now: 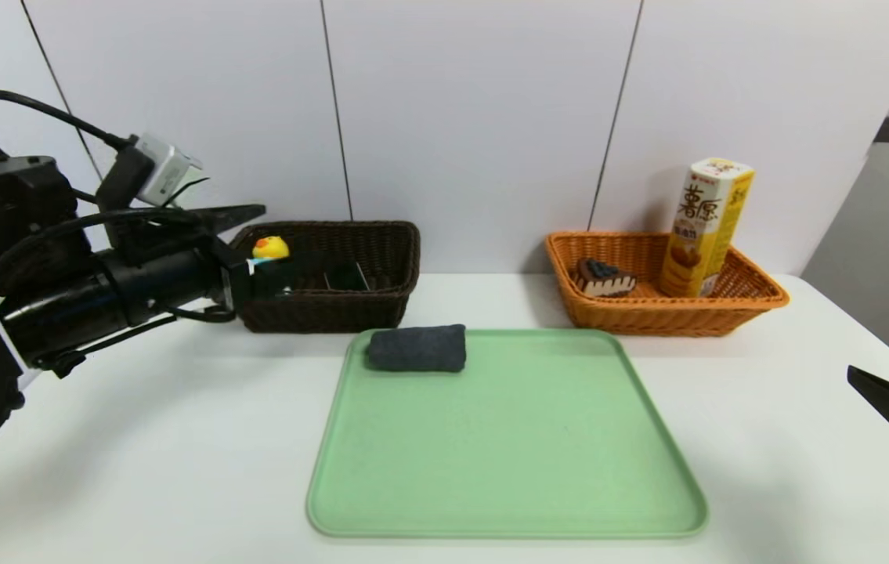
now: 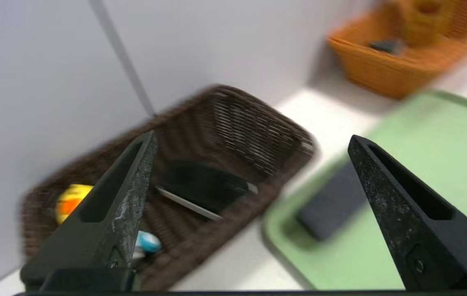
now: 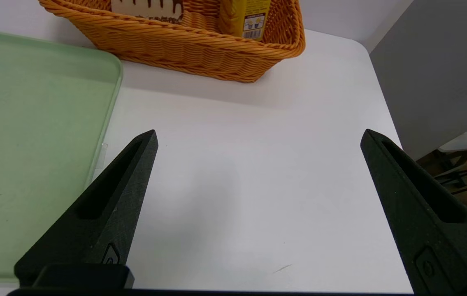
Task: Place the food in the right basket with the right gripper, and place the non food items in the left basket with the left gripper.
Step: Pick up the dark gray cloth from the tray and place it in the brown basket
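The sorting is nearly finished. In the orange basket (image 1: 757,296) at the back right of the worktop (image 1: 765,407) the snack box (image 1: 706,227) stands upright and the cake wedge (image 1: 603,278) lies beside it — so the food looks done. The right tool (image 3: 258,172) hangs low over bare worktop near the right edge, jaws spread wide and holding nothing; it seems to have no more work.

In the dark brown basket (image 1: 381,309) at the back left sit the duck toy (image 1: 270,248) and the eraser (image 2: 202,185), black top uppermost. One thing is left: the rolled grey cloth (image 1: 417,348), lying at the far left corner of the green tray (image 1: 507,470), just in front of the brown basket.

The left tool (image 2: 249,172) hovers by the near left end of the brown basket, jaws released and empty. Judging from this, the remaining step is for it to reach over to the cloth, grip it and drop it in the brown basket.
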Controlling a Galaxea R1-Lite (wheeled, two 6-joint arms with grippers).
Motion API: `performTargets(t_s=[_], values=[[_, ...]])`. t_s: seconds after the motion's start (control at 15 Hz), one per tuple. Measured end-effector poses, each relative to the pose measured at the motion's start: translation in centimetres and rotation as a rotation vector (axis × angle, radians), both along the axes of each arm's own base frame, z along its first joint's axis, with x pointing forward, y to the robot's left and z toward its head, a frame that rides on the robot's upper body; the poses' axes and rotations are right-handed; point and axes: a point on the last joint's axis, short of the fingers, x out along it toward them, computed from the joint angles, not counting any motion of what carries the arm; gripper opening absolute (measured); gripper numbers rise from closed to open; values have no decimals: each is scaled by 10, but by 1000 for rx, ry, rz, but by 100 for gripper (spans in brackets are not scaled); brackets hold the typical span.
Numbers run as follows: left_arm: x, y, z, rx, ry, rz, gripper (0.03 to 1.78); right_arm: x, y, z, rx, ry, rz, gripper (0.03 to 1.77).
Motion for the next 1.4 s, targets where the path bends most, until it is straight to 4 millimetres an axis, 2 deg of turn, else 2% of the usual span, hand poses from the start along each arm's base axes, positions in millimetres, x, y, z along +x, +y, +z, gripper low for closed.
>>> performTargets(t_s=[0.27, 0.47, 0.67, 0.87, 1.13, 1.4], values=[[-35, -29, 2, 211, 116, -183, 167, 0, 0, 0, 3, -3, 12, 170], [-44, -39, -15, 374, 200, -282, 167, 0, 1, 2, 8, -9, 34, 170], [-30, -49, -37, 490, 201, -348, 168, -1, 1, 2, 15, -13, 62, 170], [-8, -70, -56, 518, 192, -396, 169, -1, 2, 2, 27, -14, 106, 170], [25, -101, -62, 518, 154, -429, 169, -2, 3, -3, 44, -1, 143, 170], [35, -111, -74, 534, 201, -444, 169, -4, 4, -10, 76, 23, 181, 170]])
